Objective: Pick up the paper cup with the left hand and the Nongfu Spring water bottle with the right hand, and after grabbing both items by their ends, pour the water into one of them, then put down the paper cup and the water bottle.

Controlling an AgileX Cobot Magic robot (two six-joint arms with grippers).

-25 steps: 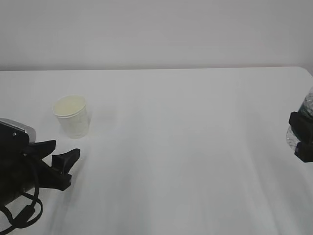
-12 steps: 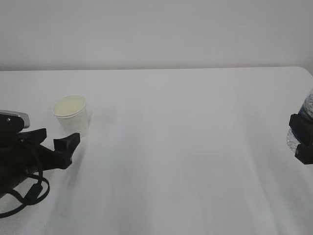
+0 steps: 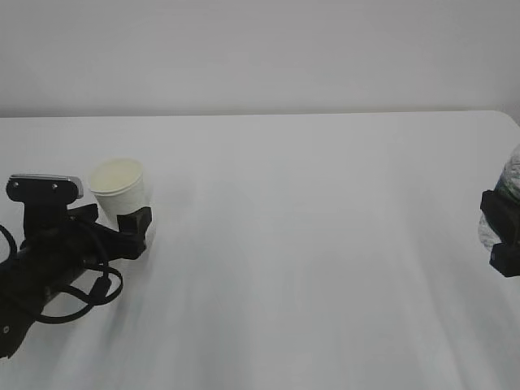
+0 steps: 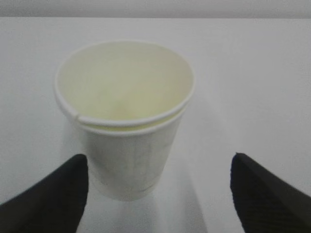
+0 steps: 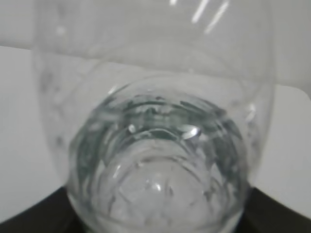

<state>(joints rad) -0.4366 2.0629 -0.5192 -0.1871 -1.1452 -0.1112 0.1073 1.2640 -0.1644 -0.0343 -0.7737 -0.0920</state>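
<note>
At far left on the table (image 3: 309, 244), cup (image 3: 122, 188) upright between wide-spread fingers (image 4: 43, 199) of left gripper (image 3: 110, 226); at right edge, right gripper (image 3: 502, 236) clamped on bottle (image 5: 155, 160).

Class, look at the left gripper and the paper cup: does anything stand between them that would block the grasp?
Nothing visible does. The left gripper is open, and the paper cup stands upright between its fingers on the bare white table, with no other object near it.
</note>
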